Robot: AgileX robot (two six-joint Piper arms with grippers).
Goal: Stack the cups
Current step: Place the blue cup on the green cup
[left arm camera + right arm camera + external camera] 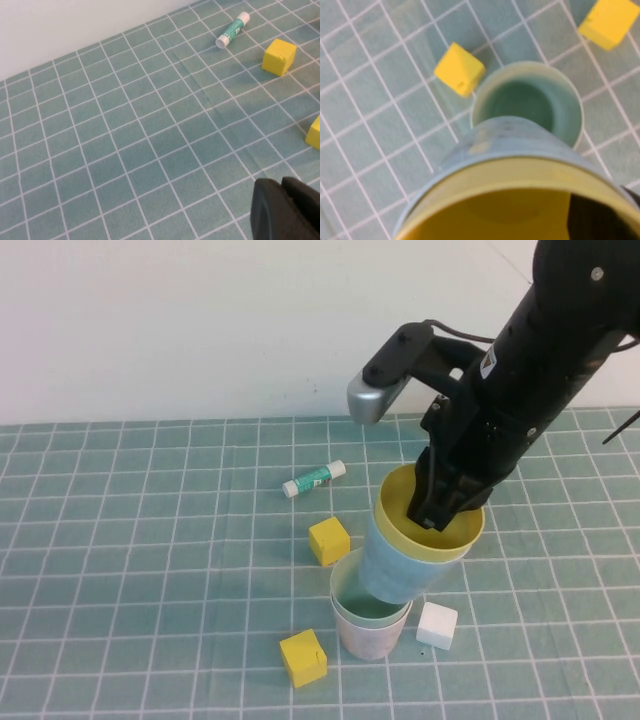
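Right arm: you have it reaching down from the far right, wrist tilted forward.
Right hand (440, 508): fingers clamped over a rim.
Left hand (287, 210): fingers closed, high over worktop.

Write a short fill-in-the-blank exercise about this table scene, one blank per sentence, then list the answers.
1. The right hand grips the rim of the ____ cup, which sits nested in the blue cup.
2. The blue cup hangs tilted over the open ____ cup.
3. The cube beside the cups is ____.
4. The left hand, away from the cups, is ____.

Answers: yellow; green; white; shut
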